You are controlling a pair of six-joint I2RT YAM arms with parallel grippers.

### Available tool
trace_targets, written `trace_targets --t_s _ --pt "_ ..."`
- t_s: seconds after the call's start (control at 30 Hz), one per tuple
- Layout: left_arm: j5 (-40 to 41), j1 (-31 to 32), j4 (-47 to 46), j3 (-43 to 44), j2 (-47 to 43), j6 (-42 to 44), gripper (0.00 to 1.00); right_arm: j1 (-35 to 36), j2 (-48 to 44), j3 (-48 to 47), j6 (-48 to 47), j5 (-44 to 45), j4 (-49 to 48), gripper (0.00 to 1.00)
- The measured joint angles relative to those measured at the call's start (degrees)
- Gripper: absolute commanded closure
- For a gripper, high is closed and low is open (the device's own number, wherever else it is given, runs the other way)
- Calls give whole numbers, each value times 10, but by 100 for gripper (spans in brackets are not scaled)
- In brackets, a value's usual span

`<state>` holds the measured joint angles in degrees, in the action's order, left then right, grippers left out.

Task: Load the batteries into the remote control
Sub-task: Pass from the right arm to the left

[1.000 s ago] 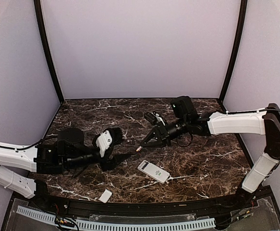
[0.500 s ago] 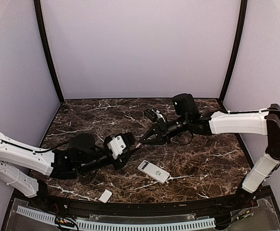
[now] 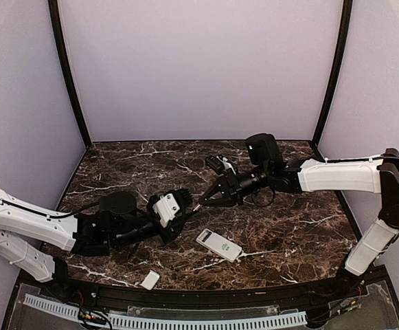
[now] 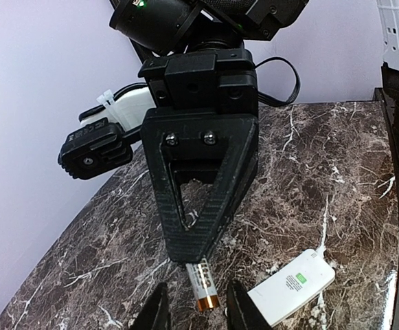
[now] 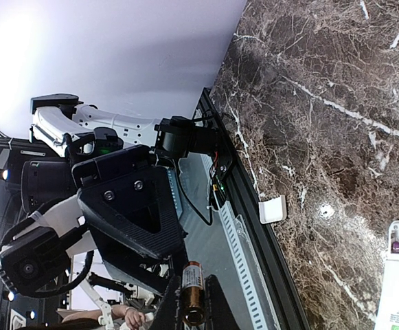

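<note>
1. Top view. The left gripper [image 3: 180,208] and right gripper [image 3: 202,203] meet tip to tip above the middle of the counter [image 3: 295,227]. The remote control [image 3: 219,245] lies flat, open battery compartment up, just nearer than the meeting point, and neither arm touches it. A white cover plate [image 3: 150,279] sits at the near edge, well apart. What the right jaws hold is too small to read here.
2. Left wrist view. The right jaws are clamped on a pale battery [image 4: 202,285]. Part of it pokes out past the tips, coppery end cap outermost. The left jaws stand apart, one finger on each side of that free end. No contact, as far as I can tell. The remote control lies just beside, on the counter.
3. Right wrist view. This confirms the battery pinched between the right fingertips, with the left gripper close and facing it. There is a dark strip at the remote control's end, cut by the frame edge. Possibly a seated cell; cannot tell.
4. Judgement: the step in hand looks like a hand-over of the battery from right to left.
   - Centre the left jaws on the exposed length, not on the end cap.
   - Close the left jaws firmly before the right jaws let go.
   - Keep the battery's axis steady, because a slim cylinder pivots or rolls easily.
   - Note which end leads, for polarity.
</note>
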<state>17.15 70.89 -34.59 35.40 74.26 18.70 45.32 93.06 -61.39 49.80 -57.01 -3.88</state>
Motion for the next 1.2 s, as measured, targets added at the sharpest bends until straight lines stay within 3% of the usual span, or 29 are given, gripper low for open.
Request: trace_targets --t_s 0.23,0.83,0.87,0.93,1.03,1.2 --pt "0 0 12 0 3 -6 75 0 0 0 0 0 0 100" --pt "26 0 24 17 27 -17 100 0 0 0 0 -1 0 100" --pt "28 0 26 18 27 -19 100 0 0 0 -1 -1 0 96" --pt "31 0 35 21 27 -25 100 0 0 0 -2 0 2 79" --pt "36 0 63 32 27 -51 100 -2 0 -2 -18 7 17 65" --pt "35 0 160 67 27 -152 100 -21 0 -7 -51 34 70 59"
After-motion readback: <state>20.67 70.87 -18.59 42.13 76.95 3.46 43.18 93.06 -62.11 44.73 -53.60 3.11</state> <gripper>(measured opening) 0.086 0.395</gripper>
